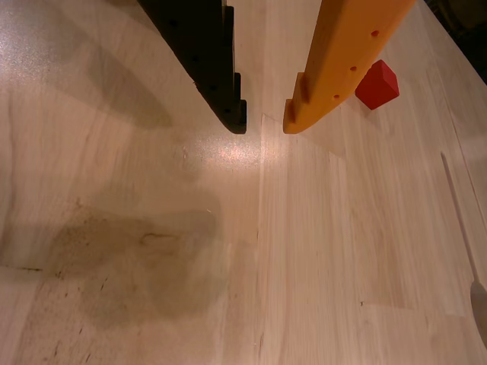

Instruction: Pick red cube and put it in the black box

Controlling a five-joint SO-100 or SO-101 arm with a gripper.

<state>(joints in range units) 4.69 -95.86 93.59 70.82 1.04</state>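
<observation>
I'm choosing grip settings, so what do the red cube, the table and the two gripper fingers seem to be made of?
Red cube: probably painted wood or matte plastic; flat even colour, crisp edges. Table: light wood, smooth and slightly glossy; visible grain, plank seams, a glare spot. Fingers, one black and one orange: likely matte moulded or printed plastic, uniform colour, small holes.

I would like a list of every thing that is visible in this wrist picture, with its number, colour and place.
cube: one, red, upper right of the wrist view, on the table just right of the orange finger, partly hidden by it.
table: one, pale wood, across the whole view; it has a dark stain at lower left and a bright light spot below the fingertips.
gripper: one, entering from the top edge, above the table; one black finger on the left and one orange finger on the right, with a gap between the tips and nothing held in it.
</observation>
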